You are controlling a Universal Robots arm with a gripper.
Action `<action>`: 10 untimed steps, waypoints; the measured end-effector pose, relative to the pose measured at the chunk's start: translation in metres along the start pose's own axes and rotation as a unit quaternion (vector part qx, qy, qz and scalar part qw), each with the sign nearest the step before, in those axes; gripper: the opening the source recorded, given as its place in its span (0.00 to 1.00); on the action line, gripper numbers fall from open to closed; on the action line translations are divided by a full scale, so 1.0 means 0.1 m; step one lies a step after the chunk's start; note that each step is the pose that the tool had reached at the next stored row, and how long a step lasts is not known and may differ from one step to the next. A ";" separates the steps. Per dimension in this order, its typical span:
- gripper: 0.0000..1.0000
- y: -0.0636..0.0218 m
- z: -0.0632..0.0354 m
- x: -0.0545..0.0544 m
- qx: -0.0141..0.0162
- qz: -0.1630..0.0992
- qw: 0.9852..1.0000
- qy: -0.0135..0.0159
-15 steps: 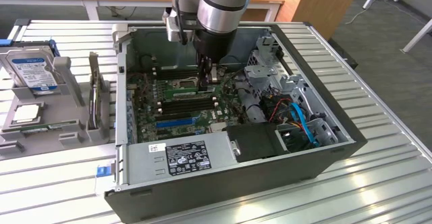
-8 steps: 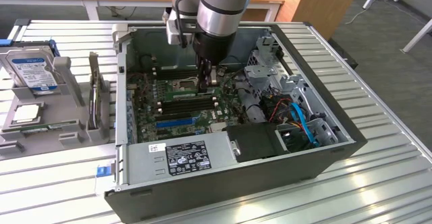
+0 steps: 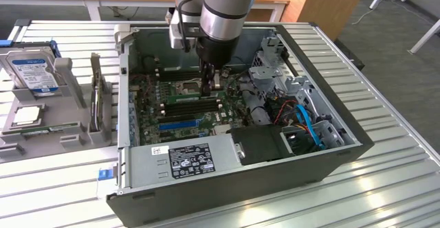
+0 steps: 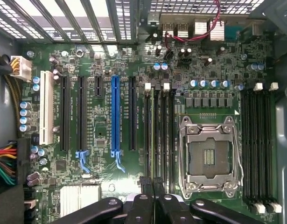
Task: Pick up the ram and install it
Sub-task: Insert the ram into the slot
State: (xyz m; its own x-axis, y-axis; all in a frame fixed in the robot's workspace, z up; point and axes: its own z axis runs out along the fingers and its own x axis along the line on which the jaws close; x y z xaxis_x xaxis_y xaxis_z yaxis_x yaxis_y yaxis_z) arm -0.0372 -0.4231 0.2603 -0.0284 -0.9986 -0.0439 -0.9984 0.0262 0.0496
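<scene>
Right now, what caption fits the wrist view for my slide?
Shut black tool over long black memory slots beside the empty silver processor socket on the green motherboard.

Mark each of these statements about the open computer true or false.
1. The tool hangs outside the computer case. False: it is inside the case, over the motherboard's memory slots.
2. The processor socket has no cooler over it. True.
3. The tool's fingers stand wide apart. False: they are shut.
4. One long expansion slot on the motherboard is blue. True.
5. The hard drive sits inside the case. False: it stands in a grey holder on the table, at the exterior view's left.
</scene>
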 end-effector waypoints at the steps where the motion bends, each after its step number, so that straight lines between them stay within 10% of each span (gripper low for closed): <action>1: 0.12 0.000 0.008 0.00 0.000 0.000 1.000 0.000; 10: 0.12 -0.001 0.080 0.00 0.000 0.000 1.000 0.000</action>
State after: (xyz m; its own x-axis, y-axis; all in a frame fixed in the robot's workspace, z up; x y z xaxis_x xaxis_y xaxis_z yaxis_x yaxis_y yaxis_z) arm -0.0375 -0.4231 0.2522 -0.0283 -0.9986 -0.0437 -0.9984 0.0262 0.0495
